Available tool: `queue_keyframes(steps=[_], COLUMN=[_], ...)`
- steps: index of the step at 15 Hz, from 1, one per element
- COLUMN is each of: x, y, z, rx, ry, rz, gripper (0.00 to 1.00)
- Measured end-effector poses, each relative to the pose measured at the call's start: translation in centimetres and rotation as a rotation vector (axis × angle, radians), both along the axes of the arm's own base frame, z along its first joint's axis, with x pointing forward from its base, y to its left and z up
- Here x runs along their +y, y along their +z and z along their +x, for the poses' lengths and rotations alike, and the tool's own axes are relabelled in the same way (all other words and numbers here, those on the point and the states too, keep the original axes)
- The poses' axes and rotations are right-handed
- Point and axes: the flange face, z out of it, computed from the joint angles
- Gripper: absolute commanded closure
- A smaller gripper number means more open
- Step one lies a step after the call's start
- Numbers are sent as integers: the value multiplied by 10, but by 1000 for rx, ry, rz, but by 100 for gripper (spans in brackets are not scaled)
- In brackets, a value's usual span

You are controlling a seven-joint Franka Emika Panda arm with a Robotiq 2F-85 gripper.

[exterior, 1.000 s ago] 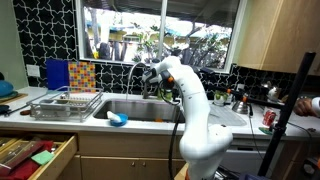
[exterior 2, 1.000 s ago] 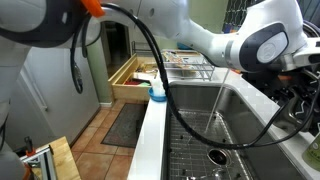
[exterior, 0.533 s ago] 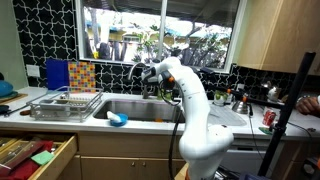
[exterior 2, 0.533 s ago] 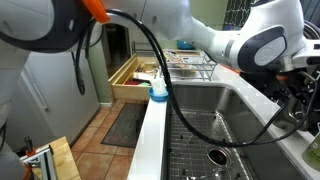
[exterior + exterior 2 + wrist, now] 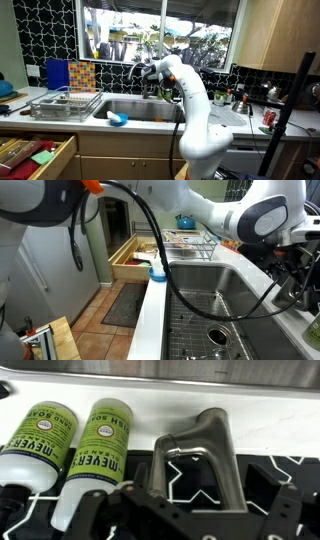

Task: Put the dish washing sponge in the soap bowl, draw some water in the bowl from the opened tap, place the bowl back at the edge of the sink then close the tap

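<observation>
Both exterior views, sink (image 5: 140,107): count one; steel basin. We saw no stream falling into it in an exterior view (image 5: 215,295).
arm (image 5: 195,100): count one; extended over the basin toward the back wall.
dish rack (image 5: 65,104): count one; on the counter beside the sink.
tap lever (image 5: 205,445): count one, seen in the wrist view. We judged it stiff, smooth metal, likely slippery if wet. The best hold would be near its free end, for leverage.
gripper (image 5: 185,518): count one; its fingers stood apart, with the tap lever ahead between them. It was not clamped on anything, as far as we could judge.
soap bottles (image 5: 100,445): count two; green labels, side by side, just beside the tap lever.
bowl (image 5: 117,119): count one; blue, on the counter at the front edge of the sink, well apart from the gripper. We judged it light when empty, heavier and prone to slosh with water in it. It should be taken by the rim and kept level.
sponge: it lay in the bowl, as far as we could judge; we judged it soft and light.
</observation>
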Motion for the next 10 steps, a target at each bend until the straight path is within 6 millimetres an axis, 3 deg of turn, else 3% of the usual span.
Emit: queue_keyframes(steps=[6, 10], x=[25, 53], y=[35, 29], z=[-33, -59], rx=[138, 260], ry=[-105, -238], rz=[31, 147], gripper=[0, 0])
